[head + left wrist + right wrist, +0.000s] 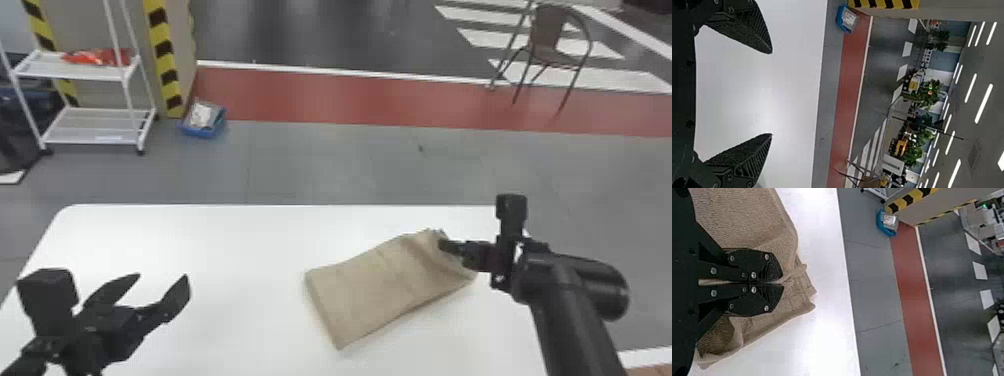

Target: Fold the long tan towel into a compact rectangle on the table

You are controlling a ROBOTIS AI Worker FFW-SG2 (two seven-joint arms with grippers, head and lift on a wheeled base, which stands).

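Towel (pixel 385 285): lay on the right part of the table (pixel 200 235), angled, as a short slab with a smooth outline; flat end (pixel 325 311) toward mid-table, the other end rumpled up round the fingers
Right gripper (pixel 782 283): fingers closed together on a pinch of the rumpled end, cloth bunched along both sides
Left gripper (pixel 162 276): fingers wide apart over the left side of the table, holding nothing, well apart from the cloth
Step in hand: looked like letting go of the rumpled end
Rumpled end: a loose hem showed just past the fingertips and a hollow gaped under the cloth beside them, so checking that the next pinch had every intended layer came first
Lift: wanted to be low and slow, just enough to clear the lower layers without dragging the slab askew
Path: best run along the slab's long sides, not square to the table, so the edges would meet
Set-down: called for laying the hem down first, easing the bunching out, then opening the fingers and backing off level
Flat end: light if it began to slide; the left gripper could have pressed it down
Main risk: a skewed crease or a trapped wrinkle, which would have made the final rectangle bulky
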